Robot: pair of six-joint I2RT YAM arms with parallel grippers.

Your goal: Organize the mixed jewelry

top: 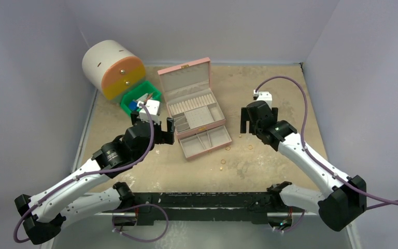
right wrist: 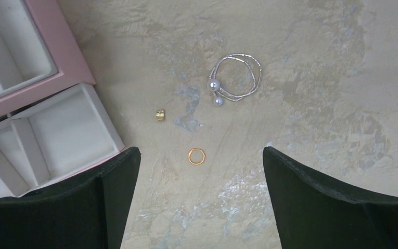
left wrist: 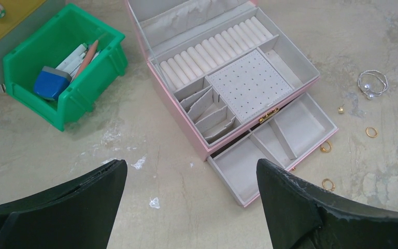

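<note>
The mixed jewelry lies on the beige table right of the pink box (top: 194,106). In the right wrist view a gold ring (right wrist: 196,155), a small gold piece (right wrist: 159,114) and a silver double loop with two pearls (right wrist: 236,78) show. My right gripper (right wrist: 201,151) hangs open above the gold ring, nothing between its fingers. The left wrist view shows more gold rings (left wrist: 371,132) (left wrist: 325,147) (left wrist: 328,183) beside the box's pulled-out drawer (left wrist: 274,155). My left gripper (left wrist: 192,163) is open and empty over bare table at the box's front left corner.
A green bin (left wrist: 62,67) holding a blue block and pencils sits left of the box. A round white, orange and yellow drawer unit (top: 113,70) stands behind it. The box lid (top: 185,75) stands upright. Grey walls close the table on three sides.
</note>
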